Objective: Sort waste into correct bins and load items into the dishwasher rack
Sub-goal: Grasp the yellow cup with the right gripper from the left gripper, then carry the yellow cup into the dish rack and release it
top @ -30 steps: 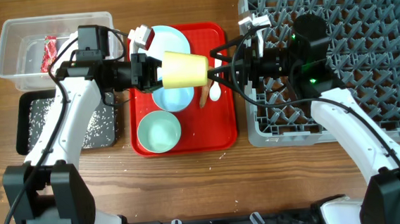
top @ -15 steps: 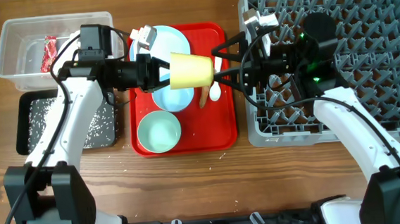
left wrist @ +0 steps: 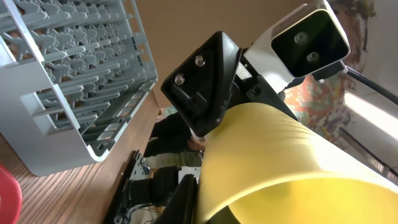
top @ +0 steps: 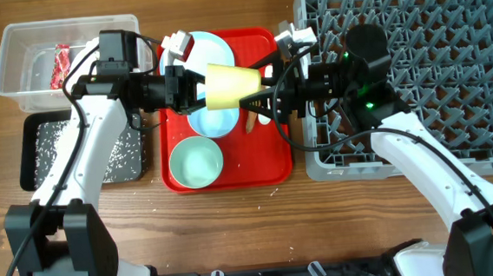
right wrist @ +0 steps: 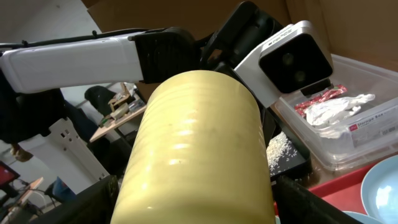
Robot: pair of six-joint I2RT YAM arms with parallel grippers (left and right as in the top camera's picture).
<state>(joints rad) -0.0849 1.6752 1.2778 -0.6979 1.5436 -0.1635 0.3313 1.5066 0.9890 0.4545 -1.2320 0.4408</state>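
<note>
My left gripper point(top: 192, 88) is shut on the rim of the yellow cup point(top: 230, 85) and holds it on its side above the red tray. The cup fills the left wrist view point(left wrist: 280, 155) and the right wrist view point(right wrist: 199, 143). My right gripper point(top: 259, 92) is open, with a finger on each side of the cup's closed end point(right wrist: 199, 205). The pale blue plate point(top: 210, 49) and a blue-green bowl point(top: 196, 161) sit on the tray; a second bowl point(top: 213, 121) shows partly under the cup. The grey dishwasher rack point(top: 447, 19) stands at the right.
The clear tub point(top: 16, 80) at the far left holds the red-and-white wrapper point(top: 60, 66) and white tissue point(right wrist: 339, 109). The black tray point(top: 35, 161) in front of it holds rice crumbs. A brown scrap point(top: 251, 120) and white spoon point(top: 265, 115) lie on the red tray point(top: 274, 162).
My right gripper has moved slightly left at the cup, and its open fingers now straddle the cup's closed end. The left arm has barely moved.
</note>
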